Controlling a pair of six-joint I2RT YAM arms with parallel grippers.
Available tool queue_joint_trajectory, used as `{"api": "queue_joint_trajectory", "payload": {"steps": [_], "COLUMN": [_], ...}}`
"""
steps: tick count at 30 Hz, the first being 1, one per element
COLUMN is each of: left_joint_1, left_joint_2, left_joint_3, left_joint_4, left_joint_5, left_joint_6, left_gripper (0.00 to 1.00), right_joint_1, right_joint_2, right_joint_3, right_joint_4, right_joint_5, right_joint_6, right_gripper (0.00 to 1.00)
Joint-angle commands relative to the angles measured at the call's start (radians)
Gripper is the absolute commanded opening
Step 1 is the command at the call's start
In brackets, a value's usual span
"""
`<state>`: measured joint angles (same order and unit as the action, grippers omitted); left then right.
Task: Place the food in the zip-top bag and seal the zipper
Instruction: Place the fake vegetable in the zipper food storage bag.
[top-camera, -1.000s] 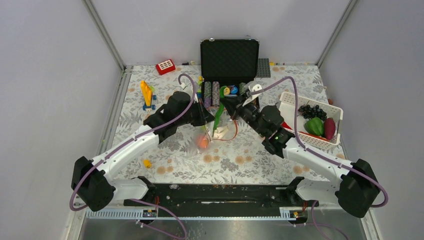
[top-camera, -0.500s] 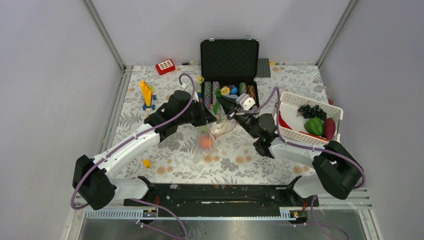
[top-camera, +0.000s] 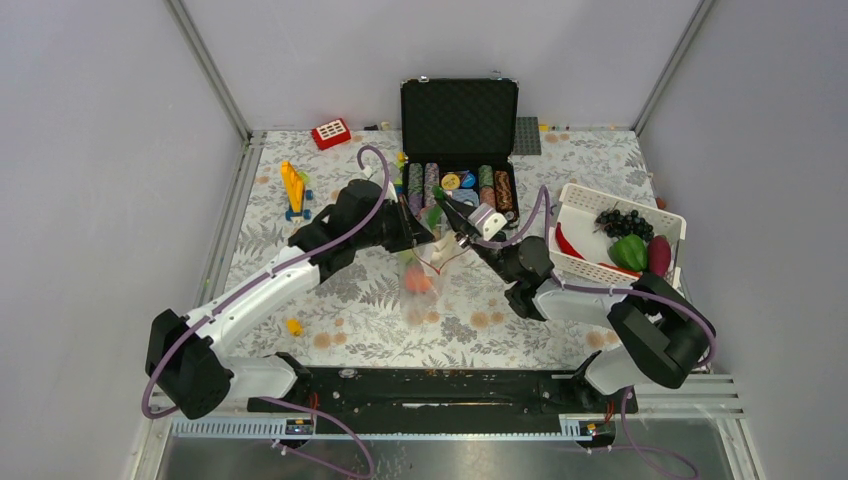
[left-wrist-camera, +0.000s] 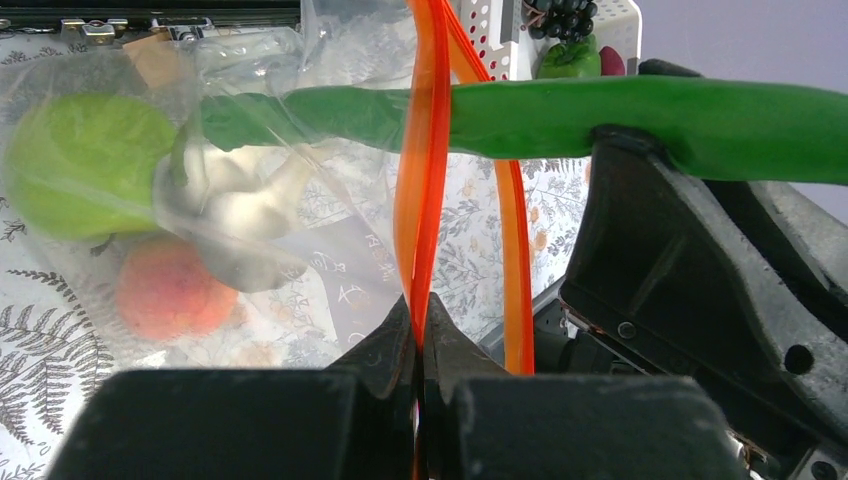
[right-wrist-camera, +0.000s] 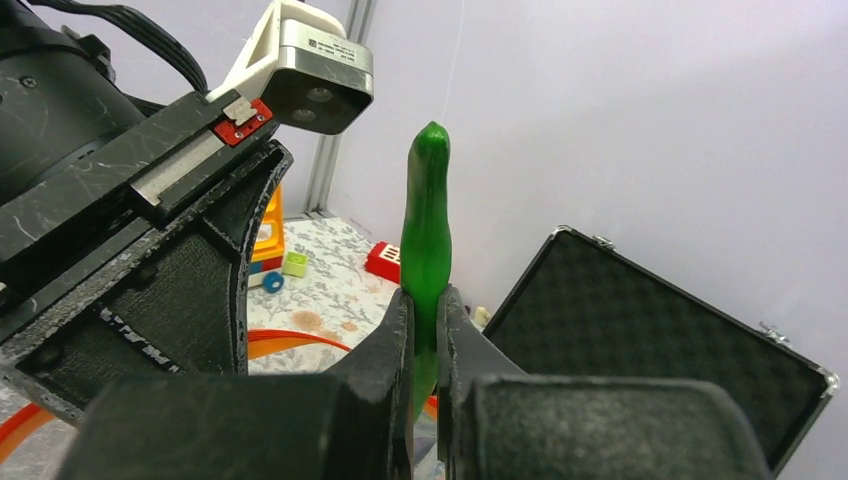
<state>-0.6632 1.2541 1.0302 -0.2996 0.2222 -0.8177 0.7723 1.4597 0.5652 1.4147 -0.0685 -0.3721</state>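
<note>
The clear zip-top bag (top-camera: 425, 275) hangs mid-table with its mouth held up. My left gripper (left-wrist-camera: 421, 325) is shut on the orange-red zipper (left-wrist-camera: 425, 180). In the bag lie a green round fruit (left-wrist-camera: 85, 165), a white piece (left-wrist-camera: 235, 210) and an orange-red fruit (left-wrist-camera: 165, 295). My right gripper (right-wrist-camera: 424, 310) is shut on a long green vegetable (right-wrist-camera: 427, 230). In the left wrist view the vegetable (left-wrist-camera: 560, 115) lies across the bag's mouth, its left end inside the bag. In the top view the left gripper (top-camera: 428, 240) and the right gripper (top-camera: 448, 222) are close together.
A white perforated basket (top-camera: 575, 200) at the right holds black grapes (top-camera: 622, 222), a green pepper (top-camera: 630, 252) and a magenta piece (top-camera: 660, 256). An open black case (top-camera: 459, 115) with poker chips (top-camera: 430, 183) stands behind. A yellow toy (top-camera: 293, 188) and a red brick (top-camera: 331, 133) sit at the back left.
My right gripper has moved left and down to the bag's mouth with the green vegetable, which has turned from nearly level to steeply upright. My left gripper has kept its hold on the zipper.
</note>
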Motion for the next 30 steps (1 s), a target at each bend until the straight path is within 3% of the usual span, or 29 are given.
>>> {"api": "queue_joint_trajectory", "payload": {"steps": [1, 8, 16, 21, 26, 30], "left_joint_1": [-0.001, -0.001, -0.001, -0.001, 0.001, 0.007], "left_joint_2": [-0.002, -0.026, -0.006, 0.003, 0.003, 0.001], "left_joint_3": [0.047, 0.059, 0.084, 0.085, 0.093, 0.09], "left_joint_4": [0.067, 0.043, 0.036, 0.044, 0.024, 0.017], "left_joint_5": [0.048, 0.016, 0.04, 0.029, -0.004, -0.021], "left_joint_6": [-0.026, -0.002, 0.02, 0.017, 0.022, 0.025], "left_gripper": [0.0, 0.0, 0.0, 0.0, 0.0, 0.0], "right_joint_1": [0.015, 0.018, 0.029, 0.063, 0.075, 0.075], "right_joint_2": [0.022, -0.004, 0.038, 0.068, 0.036, -0.034], "right_joint_3": [0.029, -0.012, 0.01, -0.048, -0.121, -0.147], "right_joint_4": [0.082, 0.08, 0.082, 0.081, 0.024, -0.135], "right_joint_5": [0.057, 0.179, 0.092, -0.012, -0.042, -0.094], "right_joint_6": [-0.103, -0.221, -0.12, -0.175, -0.13, -0.134], "right_gripper": [0.02, 0.02, 0.02, 0.04, 0.18, 0.28]}}
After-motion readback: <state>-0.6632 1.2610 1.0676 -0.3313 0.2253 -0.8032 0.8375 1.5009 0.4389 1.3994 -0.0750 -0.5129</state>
